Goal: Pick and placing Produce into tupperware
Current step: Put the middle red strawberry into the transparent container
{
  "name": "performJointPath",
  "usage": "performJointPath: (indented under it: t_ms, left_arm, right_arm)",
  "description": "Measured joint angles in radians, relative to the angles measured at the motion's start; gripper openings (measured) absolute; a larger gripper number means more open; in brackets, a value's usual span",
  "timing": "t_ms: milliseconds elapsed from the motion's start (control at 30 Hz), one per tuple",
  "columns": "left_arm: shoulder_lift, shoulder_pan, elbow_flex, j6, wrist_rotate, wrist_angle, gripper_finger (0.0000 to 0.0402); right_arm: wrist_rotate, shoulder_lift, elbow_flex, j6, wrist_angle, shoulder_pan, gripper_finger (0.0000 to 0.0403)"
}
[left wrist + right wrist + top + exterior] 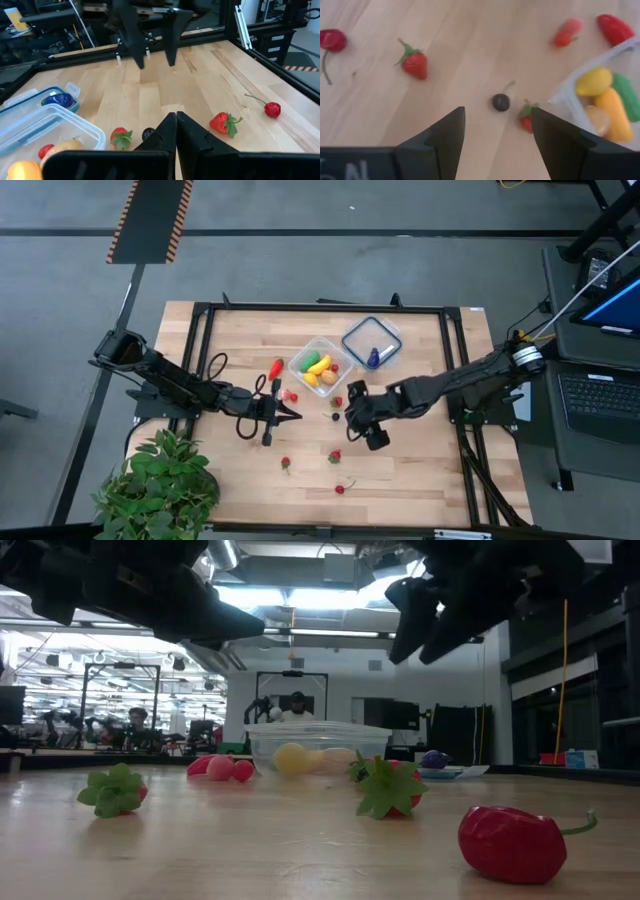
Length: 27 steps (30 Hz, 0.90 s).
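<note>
Hovering my right gripper [495, 132] with its fingers spread wide and empty, I have the small dark cherry [501, 102] just ahead of the gap, at my twelve o'clock, stem tipped toward one; a strawberry [527, 120] lies just beside it. The tupperware [321, 365], already holding yellow, green and orange pieces, sits near at two o'clock. My left gripper [290, 416] waits pinched shut, empty, farther off
</note>
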Motion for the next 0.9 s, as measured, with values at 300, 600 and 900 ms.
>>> performJointPath:
  t_ms: [300, 600, 900]
  left_arm:
    - [0.0, 0.0, 0.0, 0.0, 0.0, 0.0, 0.0019]
    - [0.0, 0.0, 0.0, 0.0, 0.0, -0.006, 0.0036]
    - [0.0, 0.0, 0.0, 0.0, 0.0, -0.014, 0.0049]
  right_arm:
    - [-0.02, 0.142, 0.116, -0.007, -0.106, 0.079, 0.0226]
    - [-0.021, 0.247, 0.208, -0.126, -0.164, 0.132, 0.0226]
    - [-0.019, 0.324, 0.304, -0.131, -0.16, 0.149, 0.0226]
